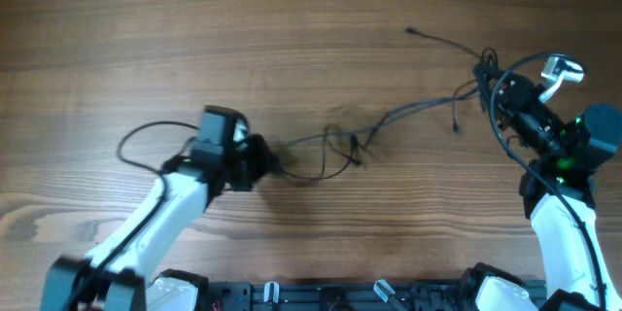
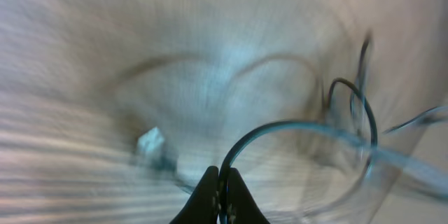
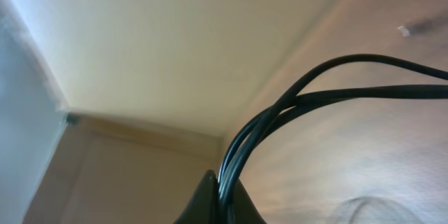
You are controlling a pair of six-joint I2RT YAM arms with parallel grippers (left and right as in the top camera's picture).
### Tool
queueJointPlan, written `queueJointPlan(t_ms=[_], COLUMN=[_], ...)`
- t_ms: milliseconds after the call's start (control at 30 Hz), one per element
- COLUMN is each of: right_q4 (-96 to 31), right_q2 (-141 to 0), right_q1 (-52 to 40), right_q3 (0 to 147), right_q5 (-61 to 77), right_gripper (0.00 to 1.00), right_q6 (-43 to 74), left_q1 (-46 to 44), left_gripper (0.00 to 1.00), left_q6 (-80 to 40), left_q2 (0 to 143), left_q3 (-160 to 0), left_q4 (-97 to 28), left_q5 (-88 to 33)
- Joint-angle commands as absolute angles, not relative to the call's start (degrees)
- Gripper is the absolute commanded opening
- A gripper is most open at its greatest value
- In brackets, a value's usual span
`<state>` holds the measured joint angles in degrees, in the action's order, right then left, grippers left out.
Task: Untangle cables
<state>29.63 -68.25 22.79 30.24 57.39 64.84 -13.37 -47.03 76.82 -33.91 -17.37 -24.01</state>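
Wooden table (image 1: 194, 39). Left gripper (image 1: 270, 162) low at centre-left, arm stretched in from bottom left, jaws pinched on cables (image 1: 389, 117). Right gripper (image 1: 486, 83) raised at upper right, wrist tipped, jaws closed on two strands; cables run between them.

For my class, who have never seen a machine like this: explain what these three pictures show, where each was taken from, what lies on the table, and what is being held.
The top-down picture looks at a wooden table with two robot arms. Each arm ends in a two-finger clamp, its end effector. The left end effector and the right end effector each pinch a point partway along the thin black cables, which lie tangled in a small knot between them, with a loose plug end near the far edge.

The other two pictures come from small cameras on the wrists. The left one is blurred but shows closed fingertips gripping a curved strand. The right one shows fingertips shut on two strands side by side.
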Motion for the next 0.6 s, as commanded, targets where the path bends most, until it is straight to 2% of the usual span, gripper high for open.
queueJointPlan(t_ms=[0,133,200,267,300,433,500,567], right_q4=[21.4,12.3,9.9,7.5,7.0,6.8,6.9,10.2], right_q2=[-68.1,-68.1,-68.1,-68.1,-68.1,-68.1,-68.1,-68.2], right_q1=[23.7,23.7,23.2,20.8,18.8,5.9,-2.3,-11.8], right_q3=[30.6,30.6,30.6,30.6,30.6,30.6,30.6,30.6], right_q5=[52.4,45.7,46.6,48.6,49.0,46.3,38.7,29.0], right_gripper=[0.04,0.05,0.1,0.12,0.12,0.13,0.14,0.14], right_q6=[53.8,50.9,51.0,51.0,51.0,51.1,51.2,51.4], left_q1=[-6.1,-0.5,0.6,0.0,-0.5,-3.1,-4.0,-4.8], left_gripper=[0.04,0.04,0.04,0.18,0.18,0.18,0.24,0.25], left_q6=[-43.5,-37.9,-36.6,-36.6,-36.6,-36.6,-36.6,-36.6], left_q2=[69.9,60.5,55.8,53.0,52.6,53.5,54.4,55.3], left_q3=[-34.5,-35.5,-35.5,-35.5,-35.5,-35.5,-35.5,-35.5], left_q4=[-15.3,-13.5,-11.7,-10.4,-10.2,-10.0,-10.0,-10.0], left_q5=[-23.1,-23.1,-23.1,-23.1,-23.1,-23.1,-23.1,-23.1])
